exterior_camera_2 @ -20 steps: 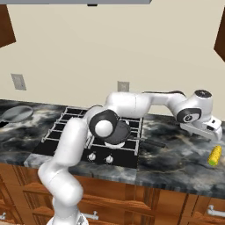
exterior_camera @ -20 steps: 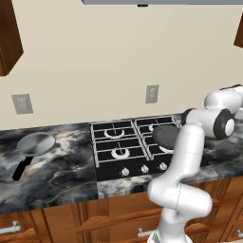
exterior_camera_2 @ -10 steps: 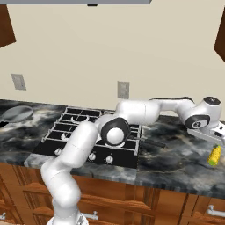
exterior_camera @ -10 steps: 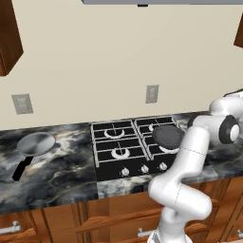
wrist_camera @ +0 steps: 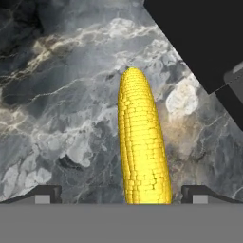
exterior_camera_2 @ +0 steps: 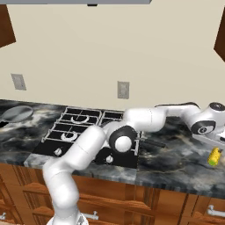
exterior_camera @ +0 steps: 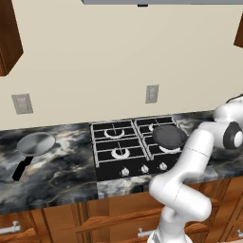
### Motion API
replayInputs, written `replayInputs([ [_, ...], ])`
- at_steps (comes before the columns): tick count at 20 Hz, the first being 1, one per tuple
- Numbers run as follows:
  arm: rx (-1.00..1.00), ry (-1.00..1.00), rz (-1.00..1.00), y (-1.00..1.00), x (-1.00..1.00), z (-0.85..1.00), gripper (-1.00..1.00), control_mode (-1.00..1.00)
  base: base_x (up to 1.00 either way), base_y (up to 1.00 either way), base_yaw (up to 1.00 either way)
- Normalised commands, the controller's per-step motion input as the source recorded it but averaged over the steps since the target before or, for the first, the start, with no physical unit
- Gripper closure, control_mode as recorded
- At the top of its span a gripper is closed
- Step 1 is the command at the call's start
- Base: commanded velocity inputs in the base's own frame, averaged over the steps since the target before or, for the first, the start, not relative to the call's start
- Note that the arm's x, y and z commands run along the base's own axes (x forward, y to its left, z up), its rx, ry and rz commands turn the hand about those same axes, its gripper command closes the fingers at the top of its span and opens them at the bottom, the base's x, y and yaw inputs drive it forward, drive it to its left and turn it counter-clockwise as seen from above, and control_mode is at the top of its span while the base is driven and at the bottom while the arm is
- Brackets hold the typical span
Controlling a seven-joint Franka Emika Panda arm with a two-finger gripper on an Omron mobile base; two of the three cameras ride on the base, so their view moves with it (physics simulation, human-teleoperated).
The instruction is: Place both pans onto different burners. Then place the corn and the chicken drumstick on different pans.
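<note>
Corn point(wrist_camera: 142, 147) lies flat on the dark marbled counter point(wrist_camera: 61, 95), long axis running straight away from the hand camera, tapered end farthest. In the right base view the cob point(exterior_camera_2: 214, 156) sits near the counter's right end, toward its front edge, well apart from the cooktop point(exterior_camera_2: 88, 132).

Gripper point(wrist_camera: 121, 194) hangs directly over the cob's near end, wide apart, one finger tip point(wrist_camera: 45, 193) on each side of the corn with counter showing in both gaps. Not touching as far as can be seen; the cob's near end runs out of frame at the bottom, so contact there cannot be ruled out. In the right base view the hand point(exterior_camera_2: 206, 129) is just above and left of the corn.

Darker grey pan point(exterior_camera: 168, 135) sits on the cooktop's right side, nearer the front burner. Its black handle point(exterior_camera_2: 151, 143) sticks out rightward over the counter. Light silver pan point(exterior_camera: 36, 144) rests on the counter well left of the cooktop, handle point(exterior_camera: 21, 168) pointing toward the front edge.

Front left burner point(exterior_camera: 118, 153) and rear left burner point(exterior_camera: 113, 131) bare. Silver knobs point(exterior_camera: 144, 168) along the cooktop's front edge. Something black shows at the hand view's upper right. Outlet plate point(exterior_camera: 152, 93) on the wall behind the cooktop.
</note>
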Motion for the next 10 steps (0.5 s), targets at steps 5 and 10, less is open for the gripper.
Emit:
replayInputs([
  [5,-0.01,0.0,0.0,-0.09,0.09,-0.16,-1.0,-1.0,0.0,0.0,0.0],
  [10,0.0,0.0,0.0,-0.08,0.13,-0.18,-1.0,-1.0,0.0,0.0,0.0],
])
